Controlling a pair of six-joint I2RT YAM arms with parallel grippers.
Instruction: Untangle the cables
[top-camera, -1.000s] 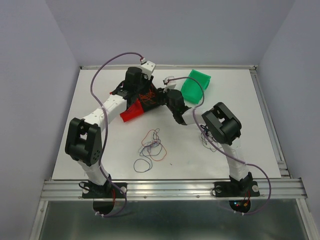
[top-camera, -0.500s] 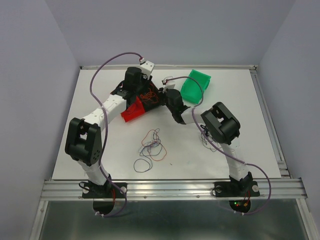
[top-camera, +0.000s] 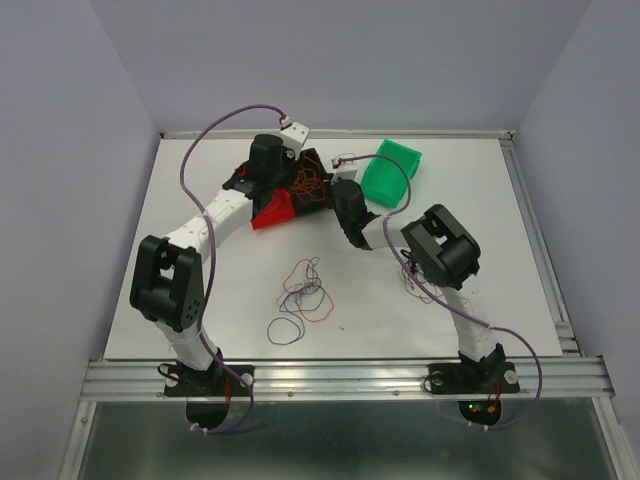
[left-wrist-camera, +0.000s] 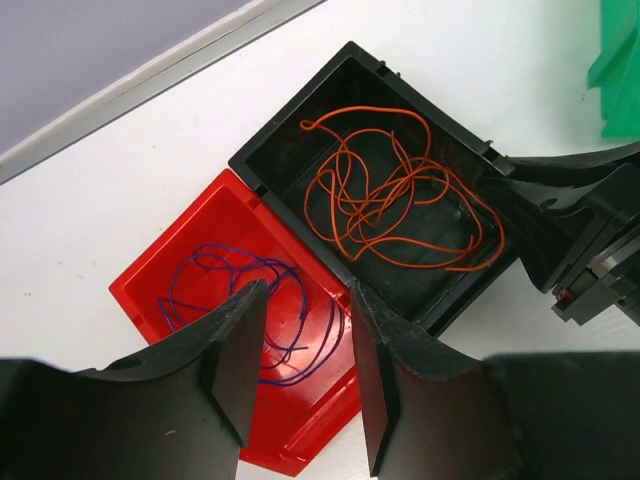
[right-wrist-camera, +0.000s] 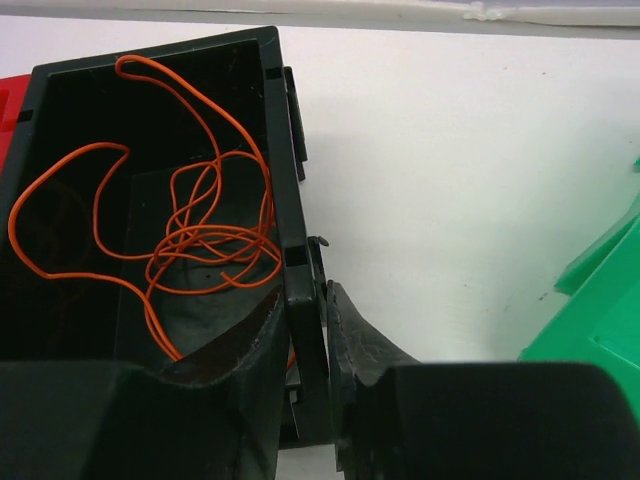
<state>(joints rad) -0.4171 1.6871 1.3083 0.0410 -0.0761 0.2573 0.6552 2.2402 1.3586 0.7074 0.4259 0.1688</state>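
**Orange strands in the black bin, a knot waiting mid-frame**

Orange cables (left-wrist-camera: 385, 205) lie in a loose scribble on the floor of the black bin (right-wrist-camera: 283, 170), at the upper centre of the overhead view. Right beside it sits the red bin (left-wrist-camera: 165, 240), and in there are the purple cables (left-wrist-camera: 245, 300), a few slack loops. Lower down, at the centre of the tabletop (top-camera: 480, 220), there's the loose tangle (top-camera: 305, 290): hair-thin strands, dark blue and reddish, curled over one another, with one blue loop (top-camera: 285, 330) lying apart just below it.

Now the tools. The right tool (right-wrist-camera: 306, 305) is pinched onto the right-hand wall of the black bin, one finger inside, one outside. The left tool (left-wrist-camera: 305, 300) hangs over the red bin with its fingers spread, purple wire showing in the gap. I can't tell if it touches the bin. The green bin (top-camera: 392, 172) waits at the upper right.

How will this stuff handle? My read is feather-light, limp and springy, so a strand will drag its neighbours along if pulled from the middle of the knot. It's thin enough to slip out of a careless pinch, too. The place to take hold looks like an outlying loop or a free end at the tangle's edge, pinched flat and lifted clear.
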